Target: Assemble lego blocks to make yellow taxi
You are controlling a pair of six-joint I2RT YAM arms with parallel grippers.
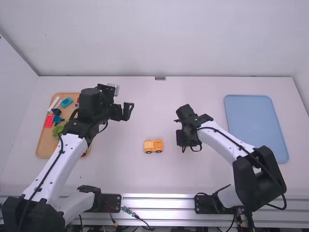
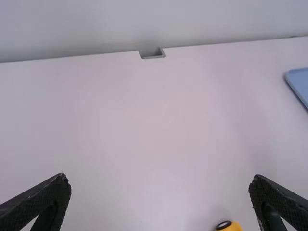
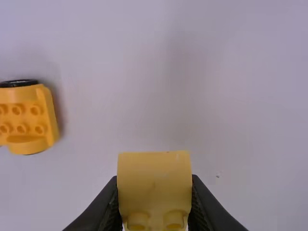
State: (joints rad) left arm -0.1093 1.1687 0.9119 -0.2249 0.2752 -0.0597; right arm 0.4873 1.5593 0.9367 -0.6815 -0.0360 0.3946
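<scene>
A yellow wheeled car base (image 1: 153,146) stands on the table between the arms; part of the car base (image 3: 28,118) shows at the left of the right wrist view, with studs on top and a black wheel. My right gripper (image 1: 181,140) is to its right. In the right wrist view my right gripper (image 3: 155,197) is shut on a yellow block (image 3: 154,180). My left gripper (image 1: 128,111) stands open beyond and left of the car base. Its two fingers are wide apart in the left wrist view, where the left gripper (image 2: 160,192) holds nothing and an orange-yellow corner (image 2: 233,226) shows.
A wooden tray (image 1: 44,145) with several coloured blocks lies at the far left, partly under the left arm. A blue tray (image 1: 256,123) is at the right, beyond the right arm's links.
</scene>
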